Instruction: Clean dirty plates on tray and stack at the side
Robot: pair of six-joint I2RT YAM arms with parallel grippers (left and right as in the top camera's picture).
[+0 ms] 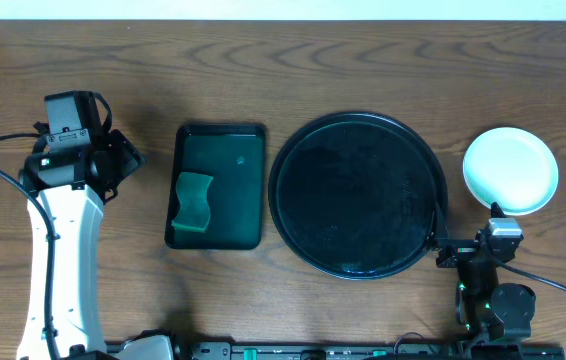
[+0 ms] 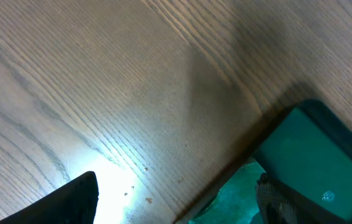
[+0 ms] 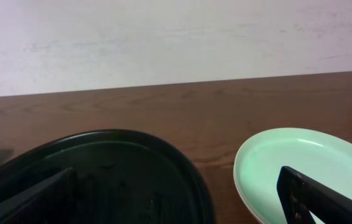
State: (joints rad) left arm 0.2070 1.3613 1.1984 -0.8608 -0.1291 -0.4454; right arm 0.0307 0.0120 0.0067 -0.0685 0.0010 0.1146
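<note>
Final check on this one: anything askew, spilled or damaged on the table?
Nothing stands out. The pale plate sits flat on the table right of the black tray, the sponge lies inside the green tray, and nothing looks spilled or broken. Only faint specks show on the black tray's surface.

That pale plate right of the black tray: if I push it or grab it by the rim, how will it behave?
The plate looks rigid and glossy, so a rim pinch may slip unless square. It is shallow and flat on the wooden table, so a low push should slide it, not tip it.
</note>
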